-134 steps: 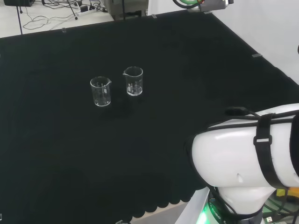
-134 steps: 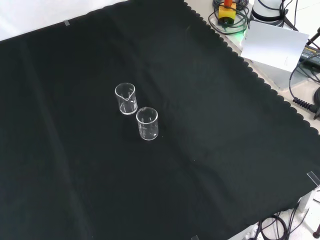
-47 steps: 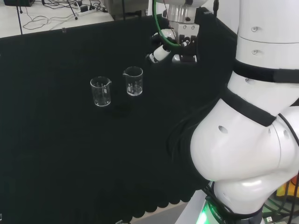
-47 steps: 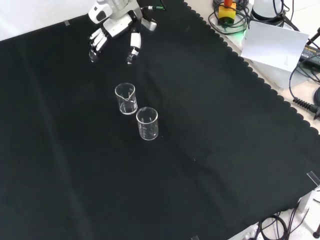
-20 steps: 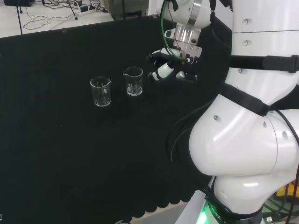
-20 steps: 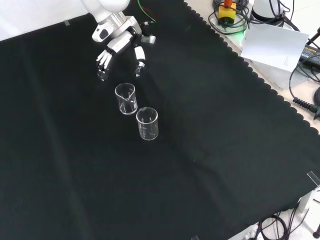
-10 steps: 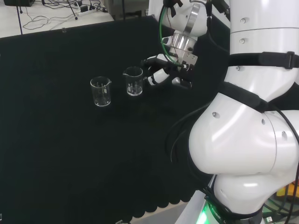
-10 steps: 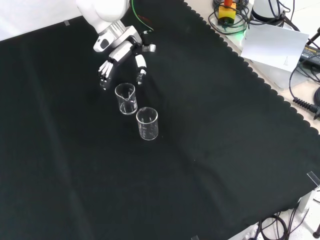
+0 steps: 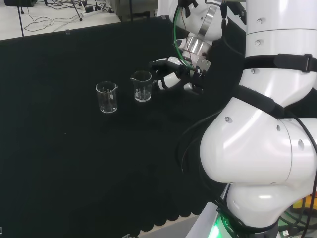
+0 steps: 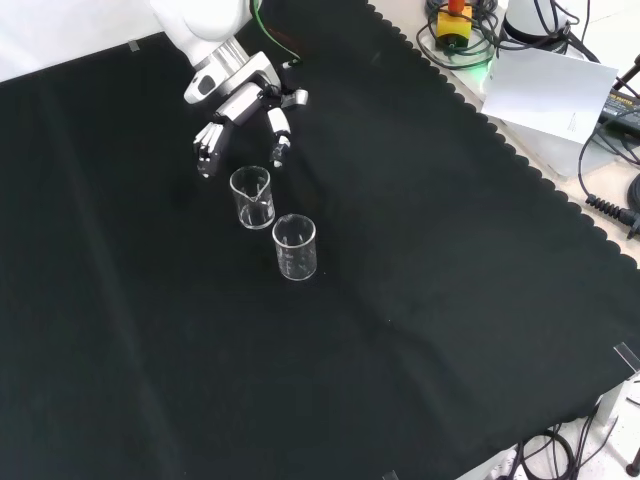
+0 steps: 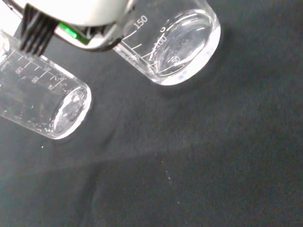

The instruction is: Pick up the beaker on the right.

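Observation:
Two clear glass beakers stand upright on the black cloth. In the head view one beaker [image 9: 107,97] is at the left and the other beaker [image 9: 141,86] is at the right. The front view shows that right one as the farther beaker [image 10: 252,197], with the other beaker [image 10: 295,247] nearer. My hand [image 9: 171,78] hovers close beside the right beaker, open and apart from it. In the front view the hand [image 10: 240,105] spreads its fingers [image 10: 207,152] and thumb [image 10: 280,135] to either side just beyond the beaker's rim. The wrist view looks past the hand [image 11: 80,14] at one beaker [image 11: 175,47] and a second beaker [image 11: 42,109].
The arm's white links [image 9: 257,148] stand at the head view's right. Off the cloth's scalloped edge, a grey box [image 10: 555,95] and cables [image 10: 455,35] lie at the front view's top right. Bare black cloth [image 10: 400,330] surrounds the beakers.
Since the earlier pictures the hand has come down and moved toward the right beaker, ending just beside it. Both beakers stand where they were.

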Controlling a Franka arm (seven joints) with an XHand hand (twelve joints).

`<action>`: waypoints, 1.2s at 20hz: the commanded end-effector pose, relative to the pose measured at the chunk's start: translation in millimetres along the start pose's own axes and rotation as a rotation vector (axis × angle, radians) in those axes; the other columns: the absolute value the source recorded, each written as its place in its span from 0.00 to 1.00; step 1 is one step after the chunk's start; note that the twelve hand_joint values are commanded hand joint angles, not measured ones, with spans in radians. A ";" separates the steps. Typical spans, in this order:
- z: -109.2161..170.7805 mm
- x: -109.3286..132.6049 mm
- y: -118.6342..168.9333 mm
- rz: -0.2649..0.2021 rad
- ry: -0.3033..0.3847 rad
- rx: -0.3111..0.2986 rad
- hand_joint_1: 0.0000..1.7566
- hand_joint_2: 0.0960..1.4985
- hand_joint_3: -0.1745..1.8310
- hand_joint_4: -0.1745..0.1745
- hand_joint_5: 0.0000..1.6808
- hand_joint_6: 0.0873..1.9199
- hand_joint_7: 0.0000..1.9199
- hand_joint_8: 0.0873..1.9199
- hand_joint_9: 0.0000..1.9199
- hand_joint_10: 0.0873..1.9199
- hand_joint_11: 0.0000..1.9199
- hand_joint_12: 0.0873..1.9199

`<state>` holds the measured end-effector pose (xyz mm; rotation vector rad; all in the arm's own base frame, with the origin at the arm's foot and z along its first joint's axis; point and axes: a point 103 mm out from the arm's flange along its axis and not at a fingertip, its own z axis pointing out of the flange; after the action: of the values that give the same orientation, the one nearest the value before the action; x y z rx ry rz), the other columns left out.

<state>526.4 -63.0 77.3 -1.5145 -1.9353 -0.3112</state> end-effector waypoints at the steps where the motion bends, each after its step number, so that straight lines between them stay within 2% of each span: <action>1: 4.3 2.4 2.2 -0.014 0.003 -0.001 0.51 0.28 0.42 0.33 0.20 0.00 0.10 0.32 0.18 0.31 0.00 0.73; 10: 16.3 4.8 14.2 -0.045 0.044 -0.011 0.50 0.28 0.42 0.34 0.21 0.00 0.09 0.32 0.17 0.31 0.00 0.71; 18: 19.3 5.6 21.9 -0.058 0.087 -0.076 0.50 0.29 0.41 0.34 0.22 0.00 0.11 0.32 0.18 0.30 0.00 0.66; 24: 23.2 5.5 25.0 -0.068 0.106 -0.082 0.50 0.29 0.41 0.34 0.24 0.00 0.13 0.32 0.20 0.30 0.00 0.68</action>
<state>540.2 -39.5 59.9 -1.4628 -1.9131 -0.4853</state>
